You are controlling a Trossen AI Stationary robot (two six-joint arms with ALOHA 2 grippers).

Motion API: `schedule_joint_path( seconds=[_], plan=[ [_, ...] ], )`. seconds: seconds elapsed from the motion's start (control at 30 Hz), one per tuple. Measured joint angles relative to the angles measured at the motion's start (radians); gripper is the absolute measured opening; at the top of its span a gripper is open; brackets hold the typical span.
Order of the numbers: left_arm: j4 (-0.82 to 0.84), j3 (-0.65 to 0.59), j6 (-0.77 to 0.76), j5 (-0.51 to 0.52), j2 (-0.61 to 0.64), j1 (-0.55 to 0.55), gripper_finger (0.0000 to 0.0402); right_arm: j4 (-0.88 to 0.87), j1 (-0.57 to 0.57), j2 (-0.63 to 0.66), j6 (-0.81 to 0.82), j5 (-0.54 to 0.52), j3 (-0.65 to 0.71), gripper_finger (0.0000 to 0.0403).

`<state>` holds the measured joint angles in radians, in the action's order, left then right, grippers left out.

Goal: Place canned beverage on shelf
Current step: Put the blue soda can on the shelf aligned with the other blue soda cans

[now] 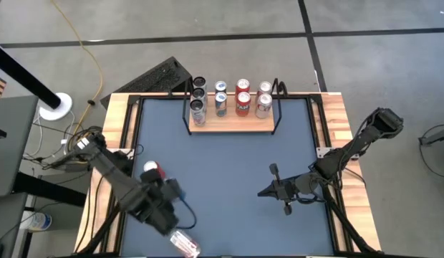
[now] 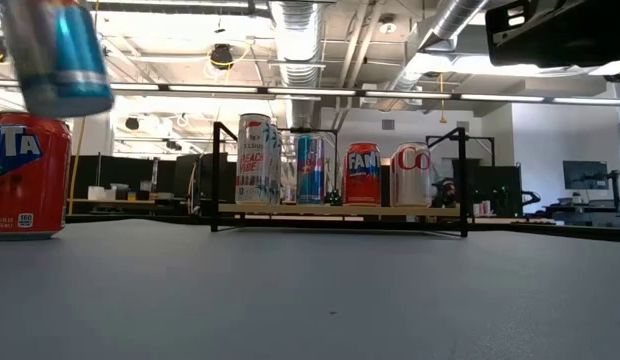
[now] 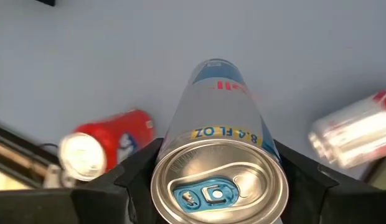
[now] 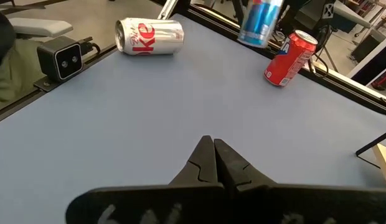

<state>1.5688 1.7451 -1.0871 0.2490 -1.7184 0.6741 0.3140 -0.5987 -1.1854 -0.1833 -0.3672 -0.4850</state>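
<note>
the left gripper [image 3: 211, 186] pinches a slim silver-and-blue can [image 3: 219, 134] with a blue pull tab, lifted above the grey table [image 1: 229, 158], well short of the shelf [image 1: 233, 125]. the right gripper [image 4: 213, 155] hovers, fingers pressed together.
</note>
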Motion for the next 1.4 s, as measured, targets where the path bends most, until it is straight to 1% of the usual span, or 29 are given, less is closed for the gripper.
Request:
schedule_joint_path(
  seconds=[0.13, 0.2, 0.33, 1.03, 1.2, 1.4],
  plan=[
    [0.008, 0.0, 0.126, -0.031, 0.0, -0.066, 0.0226, -0.005, 0.001, 0.0, -0.002, 0.0, 0.0, 0.0],
    [0.001, 0.0, 0.144, -0.033, 0.0, -0.087, 0.0226, -0.004, 0.006, 0.0, -0.006, 0.0, 0.0, 0.0],
    [-0.021, 0.0, 0.192, -0.005, 0.0, -0.102, 0.0226, -0.016, 0.008, 0.0, -0.008, 0.0, 0.0, 0.0],
    [-0.15, 0.0, 0.419, -0.006, 0.0, -0.213, 0.0227, -0.036, 0.013, 0.0, -0.008, 0.0, 0.0, 0.0],
    [-0.189, 0.0, 0.5, -0.009, 0.0, -0.261, 0.0227, -0.037, 0.013, 0.0, -0.009, 0.0, 0.0, 0.0],
    [-0.22, 0.0, 0.621, -0.035, 0.0, -0.352, 0.0227, -0.038, 0.013, 0.0, -0.009, 0.0, 0.0, 0.0]
  ],
)
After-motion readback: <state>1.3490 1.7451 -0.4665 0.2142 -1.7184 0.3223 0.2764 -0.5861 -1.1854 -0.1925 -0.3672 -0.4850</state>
